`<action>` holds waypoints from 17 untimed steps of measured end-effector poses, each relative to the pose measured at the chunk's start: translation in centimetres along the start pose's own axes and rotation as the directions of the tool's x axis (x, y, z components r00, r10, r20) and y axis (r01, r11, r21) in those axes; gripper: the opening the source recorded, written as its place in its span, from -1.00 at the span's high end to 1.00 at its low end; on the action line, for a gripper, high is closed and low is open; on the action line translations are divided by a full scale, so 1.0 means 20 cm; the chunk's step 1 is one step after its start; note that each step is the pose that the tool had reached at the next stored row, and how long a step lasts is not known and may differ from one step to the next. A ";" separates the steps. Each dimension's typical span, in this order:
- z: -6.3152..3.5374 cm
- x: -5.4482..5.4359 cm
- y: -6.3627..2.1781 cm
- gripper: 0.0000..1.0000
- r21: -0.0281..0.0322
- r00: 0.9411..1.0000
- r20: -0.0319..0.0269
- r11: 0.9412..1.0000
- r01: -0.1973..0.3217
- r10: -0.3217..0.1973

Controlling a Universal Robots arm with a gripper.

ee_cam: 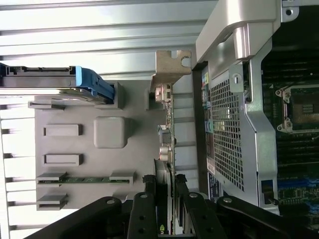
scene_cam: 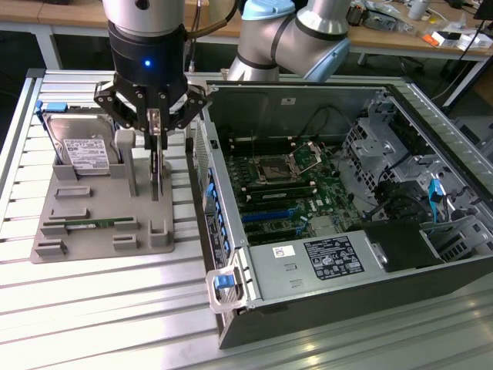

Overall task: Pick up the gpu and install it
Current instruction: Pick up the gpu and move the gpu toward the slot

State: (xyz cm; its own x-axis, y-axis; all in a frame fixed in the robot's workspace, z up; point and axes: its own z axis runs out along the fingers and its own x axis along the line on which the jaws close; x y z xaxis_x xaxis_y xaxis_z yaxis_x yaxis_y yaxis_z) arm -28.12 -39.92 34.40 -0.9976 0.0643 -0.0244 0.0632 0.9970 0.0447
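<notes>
Pick-up step. Gripper [scene_cam: 155, 129] clamped on gpu [scene_cam: 157, 171]. The card stands on edge in grey holder [scene_cam: 92, 204], on the exterior view's left of the open case [scene_cam: 323, 308]. Judged: clearing the slot needs a straight, untilted lift.

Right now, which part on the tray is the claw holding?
The thin black card standing on edge, clamped by the claw. The silver hard drive and green memory stick sit apart.

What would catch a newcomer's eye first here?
The open computer case, its motherboard exposed, sits at the exterior view's right. At that view's left, the gripper clamps the gpu, standing on edge over a gray holder, with a hard drive beyond.
</notes>
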 end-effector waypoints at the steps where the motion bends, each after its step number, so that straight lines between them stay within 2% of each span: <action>1: -0.004 0.00 0.000 0.47 0.000 1.000 0.000 1.000 0.000 0.000; 17: -0.055 0.00 0.003 0.47 0.000 1.000 0.000 1.000 0.000 0.000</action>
State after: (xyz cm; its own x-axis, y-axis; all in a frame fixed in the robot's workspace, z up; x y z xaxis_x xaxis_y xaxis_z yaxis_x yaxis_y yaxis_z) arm -28.12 -39.92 35.51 -0.9976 0.0643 -0.0244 0.0632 0.9970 0.0447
